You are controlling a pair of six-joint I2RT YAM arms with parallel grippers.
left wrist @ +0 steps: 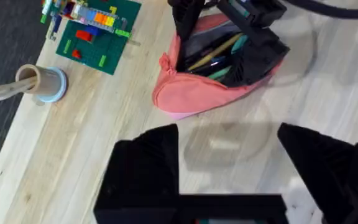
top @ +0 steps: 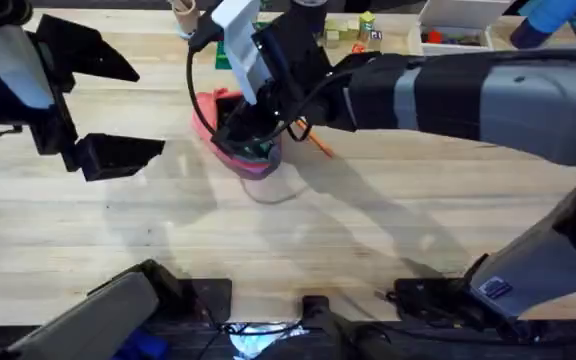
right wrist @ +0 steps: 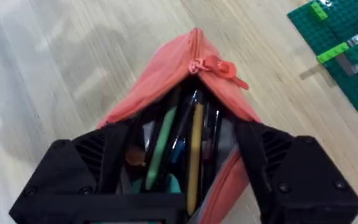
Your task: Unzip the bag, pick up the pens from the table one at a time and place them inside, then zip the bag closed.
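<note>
The pink bag (top: pixel 215 112) lies on the table (top: pixel 298 230) left of centre, near the back, with its zipper open. Its mouth gapes in the right wrist view, the zipper pull (right wrist: pixel 213 65) at the far end. Several pens (right wrist: pixel 194 143) lie inside the bag (right wrist: pixel 160 74), green, yellow and dark ones. My right gripper (top: pixel 243 130) is open, its fingers (right wrist: pixel 86 168) set wide across the mouth of the bag (left wrist: pixel 197 96). An orange pen (top: pixel 320 146) lies on the table just right of the bag, partly under the right arm. My left gripper (top: pixel 148 110) hovers open and empty, left of the bag.
A green brick baseplate (left wrist: pixel 98 31) with coloured bricks sits behind the bag. A cup holding a wooden stick (left wrist: pixel 42 84) stands near the back edge. A white tray (top: pixel 458 30) is at the back right. Bare wood stretches along the front half of the table.
</note>
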